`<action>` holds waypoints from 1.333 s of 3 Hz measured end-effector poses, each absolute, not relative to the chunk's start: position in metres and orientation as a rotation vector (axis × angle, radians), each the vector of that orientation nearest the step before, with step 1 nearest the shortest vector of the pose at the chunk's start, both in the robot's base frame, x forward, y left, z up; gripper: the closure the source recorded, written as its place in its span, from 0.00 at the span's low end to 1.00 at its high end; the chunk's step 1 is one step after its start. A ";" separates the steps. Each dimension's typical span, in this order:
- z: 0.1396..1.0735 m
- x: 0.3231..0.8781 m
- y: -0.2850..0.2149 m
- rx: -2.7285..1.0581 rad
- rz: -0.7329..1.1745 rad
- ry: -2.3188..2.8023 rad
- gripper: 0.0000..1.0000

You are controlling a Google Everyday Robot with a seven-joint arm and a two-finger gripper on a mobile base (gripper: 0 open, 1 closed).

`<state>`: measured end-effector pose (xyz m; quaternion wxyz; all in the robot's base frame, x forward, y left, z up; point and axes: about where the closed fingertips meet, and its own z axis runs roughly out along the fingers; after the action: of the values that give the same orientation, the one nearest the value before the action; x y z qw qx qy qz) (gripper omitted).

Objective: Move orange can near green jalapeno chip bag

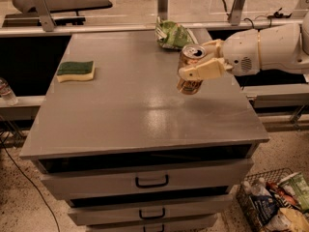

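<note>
The orange can (191, 71) is coppery with a silver top and pale lettering. My gripper (199, 65) is shut on it and holds it tilted a little above the grey table top (130, 100), right of centre. The white arm reaches in from the right. The green jalapeno chip bag (172, 34) lies crumpled at the table's far edge, just behind and slightly left of the can, with a gap between them.
A green-and-yellow sponge (76, 70) lies at the far left of the table. Drawers with black handles (151, 181) sit under the top. A wire basket of packets (277, 204) stands on the floor at lower right. A rail runs behind the table.
</note>
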<state>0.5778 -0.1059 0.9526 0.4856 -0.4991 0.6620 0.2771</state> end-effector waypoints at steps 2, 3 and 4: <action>0.958 0.604 -0.114 -1.192 0.619 1.590 1.00; 0.968 0.657 -0.135 -1.146 0.539 1.551 1.00; 0.974 0.711 -0.164 -1.107 0.463 1.552 1.00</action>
<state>0.7109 -0.1640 0.9738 0.5565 -0.4689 0.6573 0.1960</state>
